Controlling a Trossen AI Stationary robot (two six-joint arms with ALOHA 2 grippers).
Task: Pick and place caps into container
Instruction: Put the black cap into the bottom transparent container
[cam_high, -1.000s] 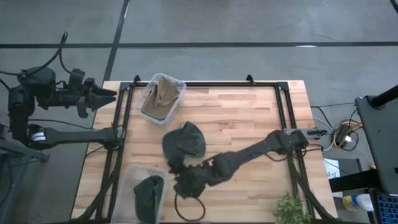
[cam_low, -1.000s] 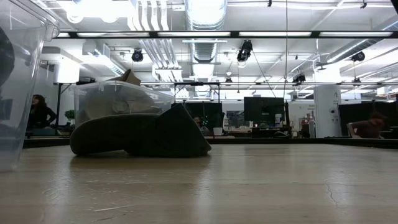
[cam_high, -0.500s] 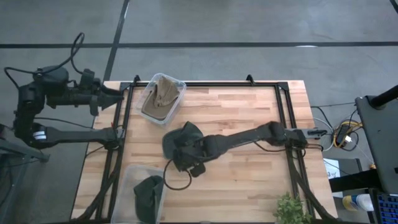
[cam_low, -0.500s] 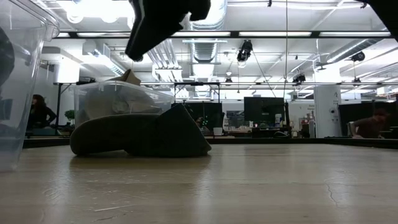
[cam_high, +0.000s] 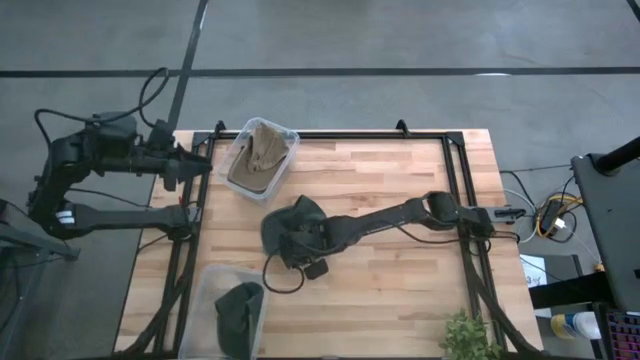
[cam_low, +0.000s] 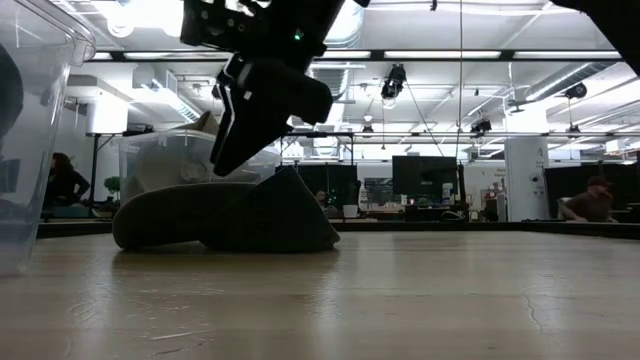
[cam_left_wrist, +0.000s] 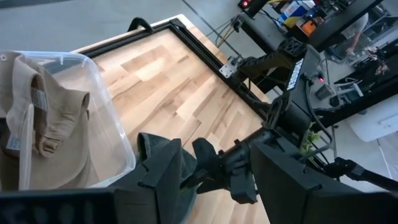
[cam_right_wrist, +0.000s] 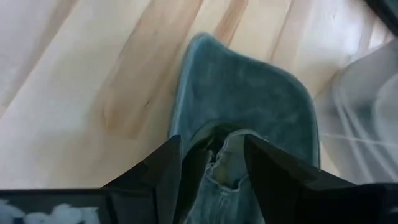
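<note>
A dark olive cap (cam_high: 297, 226) lies on the wooden table, brim and crown edge down; it also shows in the low view (cam_low: 225, 215) and the right wrist view (cam_right_wrist: 249, 106). My right gripper (cam_high: 298, 250) hangs open just above this cap (cam_low: 235, 150), one finger on either side of its crown edge (cam_right_wrist: 214, 162). A tan cap (cam_high: 262, 152) lies in the far clear container (cam_high: 290, 135). Another dark olive cap (cam_high: 238, 310) lies in the near-left clear container (cam_high: 205, 285). My left gripper (cam_high: 200, 165) waits open in the air over the table's left edge, near the far left corner (cam_left_wrist: 214, 162).
A black frame (cam_high: 330, 135) runs round the table's far, left and right sides. A green plant (cam_high: 468, 338) stands at the near right corner. The right half of the table (cam_high: 400, 290) is bare wood. People sit in the room beyond (cam_low: 62, 185).
My right gripper has swung from beside the near-left container toward the far edge and has come down over the dark olive cap on the table. My left gripper has moved right, toward the table's far left corner. The caps have stayed where they were.
</note>
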